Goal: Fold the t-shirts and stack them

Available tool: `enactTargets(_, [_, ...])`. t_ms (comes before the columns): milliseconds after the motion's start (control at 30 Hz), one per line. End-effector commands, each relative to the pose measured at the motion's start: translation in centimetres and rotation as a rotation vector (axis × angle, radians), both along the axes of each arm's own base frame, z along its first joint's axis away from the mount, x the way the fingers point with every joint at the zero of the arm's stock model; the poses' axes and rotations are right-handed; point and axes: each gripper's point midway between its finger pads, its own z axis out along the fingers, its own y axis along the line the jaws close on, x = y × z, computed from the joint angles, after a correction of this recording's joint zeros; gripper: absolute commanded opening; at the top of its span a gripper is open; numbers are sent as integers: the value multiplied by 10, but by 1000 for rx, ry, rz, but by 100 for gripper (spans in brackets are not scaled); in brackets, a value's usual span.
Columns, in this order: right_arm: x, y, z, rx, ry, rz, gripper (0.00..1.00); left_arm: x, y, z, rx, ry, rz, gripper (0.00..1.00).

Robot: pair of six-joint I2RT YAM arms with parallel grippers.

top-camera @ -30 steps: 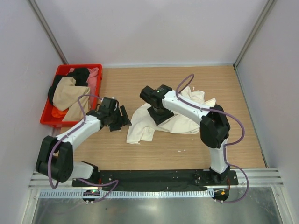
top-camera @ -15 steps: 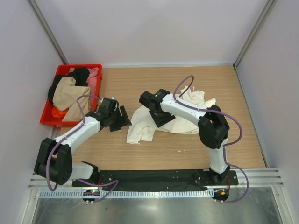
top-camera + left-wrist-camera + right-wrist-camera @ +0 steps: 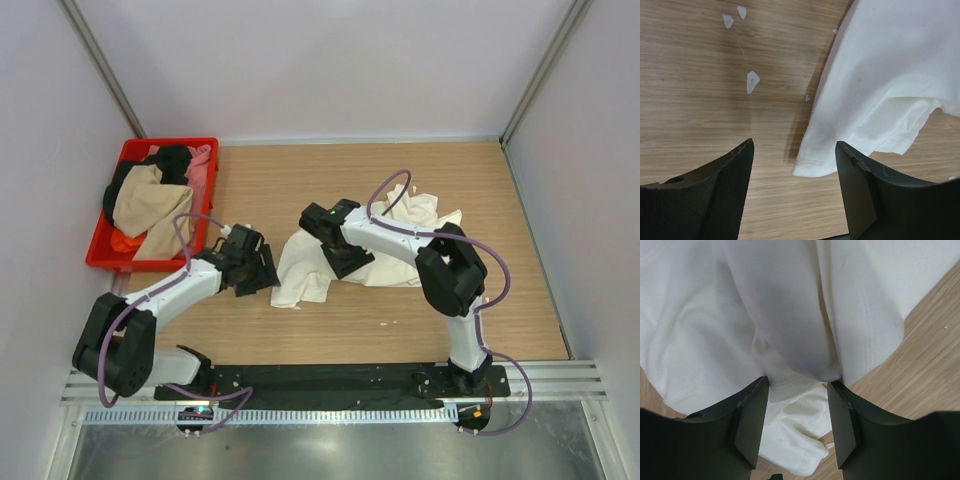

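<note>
A large cream t-shirt [image 3: 300,272] lies crumpled on the wooden table's middle. In the left wrist view its hemmed corner [image 3: 815,162] lies flat just ahead of my left gripper [image 3: 795,145], which is open and low over the wood at the shirt's left edge [image 3: 262,272]. My right gripper [image 3: 340,255] hovers over the shirt's centre. Its jaws stand open [image 3: 799,382], and a bulging fold of the cream cloth [image 3: 715,315] lies under and between the fingertips, unpinched. More t-shirts, tan [image 3: 145,205], black [image 3: 175,160], pink [image 3: 202,160] and orange [image 3: 122,240], are piled in the crate.
The red plastic crate [image 3: 168,143] stands at the table's back left against the wall. Small white scraps [image 3: 752,81] dot the wood left of the shirt. Grey walls close in on three sides, and the arm bases line the near edge.
My left gripper has moved down and toward the near edge, closer to the cream shirt's left corner. The right gripper has come down over the shirt. Both stay open.
</note>
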Motion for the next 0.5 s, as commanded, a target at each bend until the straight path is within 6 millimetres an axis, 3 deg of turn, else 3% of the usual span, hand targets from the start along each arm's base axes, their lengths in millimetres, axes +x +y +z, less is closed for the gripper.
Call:
enactTargets(0, [-3, -1, -2, 3, 3, -3, 56, 5, 3, 2, 25, -42, 31, 67])
enactTargets(167, [-2, -6, -7, -25, -2, 6, 56, 0, -4, -9, 1, -11, 24, 59])
enactTargets(300, [4, -12, -7, -61, -37, 39, 51, -4, -15, -15, -54, 15, 8, 41])
enactTargets(467, [1, -32, -5, -146, -39, 70, 27, -4, -22, -13, -86, 18, -2, 16])
